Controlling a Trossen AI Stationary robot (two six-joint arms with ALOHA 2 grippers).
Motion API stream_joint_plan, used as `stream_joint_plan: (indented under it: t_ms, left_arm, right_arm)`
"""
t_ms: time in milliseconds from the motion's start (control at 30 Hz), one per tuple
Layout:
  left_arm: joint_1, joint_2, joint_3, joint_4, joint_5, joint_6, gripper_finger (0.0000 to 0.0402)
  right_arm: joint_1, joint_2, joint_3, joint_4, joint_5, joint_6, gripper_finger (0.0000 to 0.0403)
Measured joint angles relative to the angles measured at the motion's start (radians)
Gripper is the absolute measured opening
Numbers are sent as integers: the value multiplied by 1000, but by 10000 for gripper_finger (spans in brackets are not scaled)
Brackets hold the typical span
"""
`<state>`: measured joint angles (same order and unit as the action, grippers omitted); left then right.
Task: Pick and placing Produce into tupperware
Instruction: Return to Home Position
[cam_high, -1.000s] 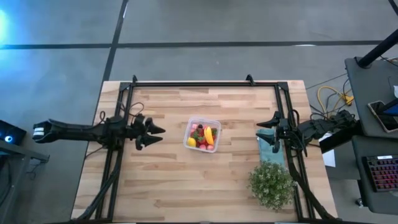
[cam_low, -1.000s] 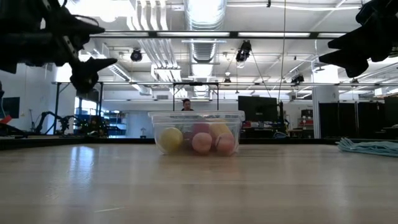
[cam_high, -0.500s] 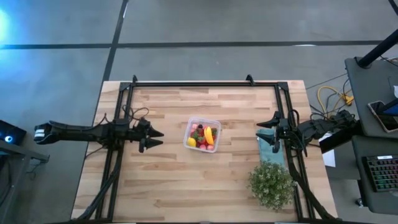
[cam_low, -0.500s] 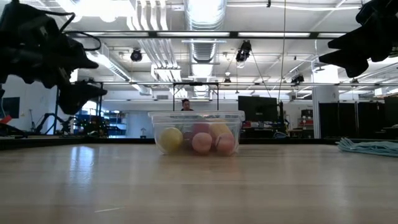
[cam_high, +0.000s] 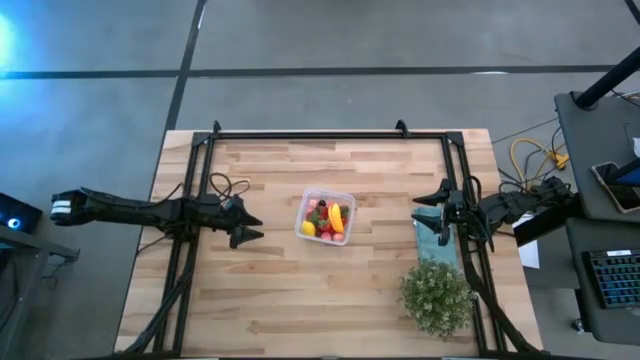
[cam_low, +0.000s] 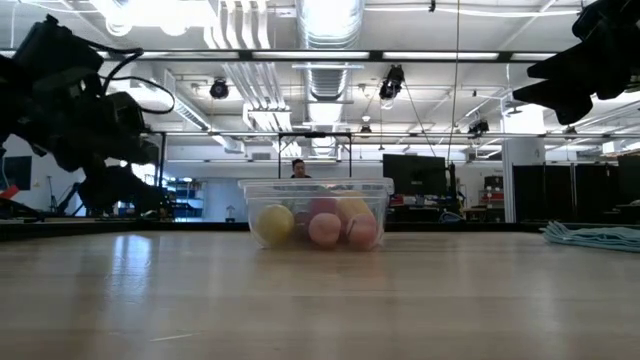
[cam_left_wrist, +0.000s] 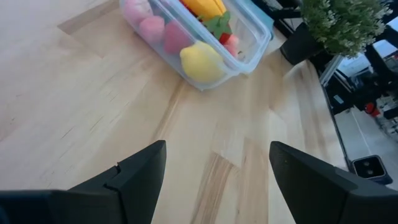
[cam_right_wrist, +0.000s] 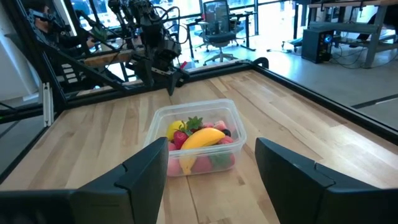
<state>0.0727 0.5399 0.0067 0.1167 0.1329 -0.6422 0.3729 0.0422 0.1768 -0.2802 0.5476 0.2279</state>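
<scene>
tupperware: small clear colourless plastic tupperware box with rounded corners (cam_high: 351, 200). it stands upright and open at the top, near the centre of the light wooden surface (cam_high: 300, 300). it lies between the two arms and apart from both.

produce: all pieces in view lie inside the box, heaped together.
- yellow lemon (cam_left_wrist: 202, 62) sits in one corner, against the wall.
- orange-yellow curved piece (cam_right_wrist: 200, 138) lies on top of the heap.
- red berries with green leafy tops (cam_right_wrist: 184, 134) are tucked under and beside the curved piece.
- pink berries (cam_left_wrist: 152, 28) run along one side wall.
- small dark berry (cam_right_wrist: 225, 132) sits near the right wall in the right wrist view.
- low view, through the clear wall: a yellow round piece at one end with pink round pieces next to it, all resting on the box floor.

left end effector (cam_high: 250, 227): over the left part of the surface, pointing toward the box and well apart from it. fingers are spread and released, gripping nothing. in the low view it hangs above the surface without touching it.

right end effector (cam_high: 433, 218): at the right edge of the surface, above the flat teal cloth (cam_high: 428, 232), aimed at the box. fingers are spread and empty.

green bushy plant (cam_high: 437, 296): stands just beside the cloth.
</scene>
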Motion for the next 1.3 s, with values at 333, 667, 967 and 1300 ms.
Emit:
stream_joint_plan:
  t_ms: [333, 667, 967, 1300]
  left_arm:
    - [0, 82, -1, 3, 0, 0, 272]
    - [0, 166, -2, 2, 0, -1, 272]
    - [0, 243, -2, 9, 0, 0, 272]
    - [0, 302, -2, 24, 1, 0, 272]
  right_arm:
    - [0, 0, 0, 0, 0, 0, 233]
    - [0, 0, 0, 0, 0, 0, 233]
    - [0, 0, 0, 0, 0, 0, 233]
    - [0, 6, -7, -83, 1, 0, 233]
